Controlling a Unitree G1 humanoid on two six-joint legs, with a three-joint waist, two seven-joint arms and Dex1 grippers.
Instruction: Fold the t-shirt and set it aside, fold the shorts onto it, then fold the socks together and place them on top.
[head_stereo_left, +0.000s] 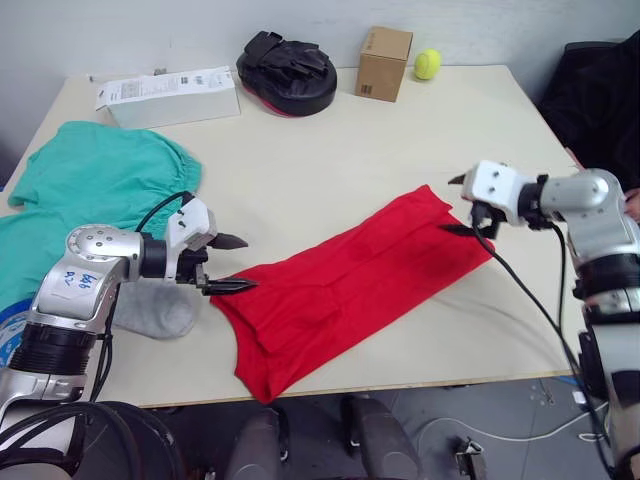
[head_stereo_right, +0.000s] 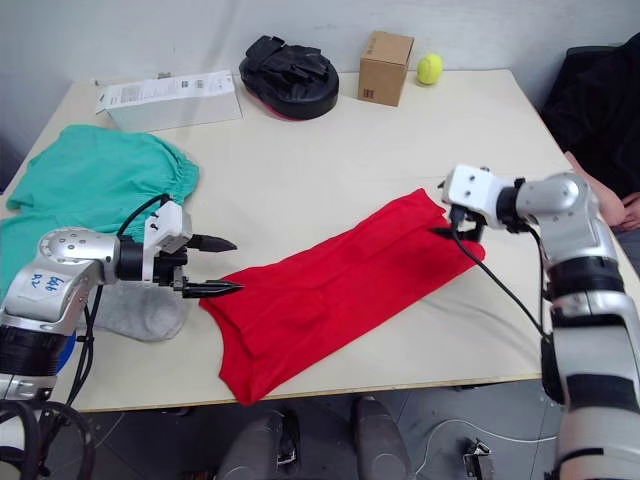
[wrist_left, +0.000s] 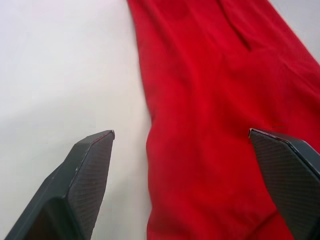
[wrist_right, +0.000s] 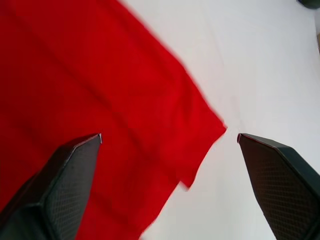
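We record the surface (head_stereo_left: 330, 180) as a pale, matte tabletop. Nearest us, the t-shirt (head_stereo_left: 340, 285) lies on it folded into a long red band, running diagonally between the two grippers.

The left gripper (head_stereo_left: 233, 264) stands released, fingers spread, at the near-left end of the band; its wrist view shows one finger over bare surface and the other over red cloth, with nothing held. Just behind that gripper, by its forearm, we note the socks (head_stereo_left: 155, 310), a light grey piece lying flat on the surface.

The right gripper (head_stereo_left: 462, 205) is likewise released, fingers spread, at the far-right end of the band; its wrist view shows the t-shirt's corner lying between the fingers, ungrasped.

Beyond the left gripper, toward the left edge, the shorts (head_stereo_left: 95, 185) lie spread out, teal-green, partly draped over the rim.

Along the far edge, well apart from both grippers, we find a white flat box (head_stereo_left: 170, 97), a black padded mitt (head_stereo_left: 287, 72), a small cardboard box (head_stereo_left: 384, 62) and a yellow-green ball (head_stereo_left: 427, 64).

Past the surface stands a plain light wall (head_stereo_left: 150, 30); a dark-clothed person (head_stereo_left: 598, 100) sits at the right side.
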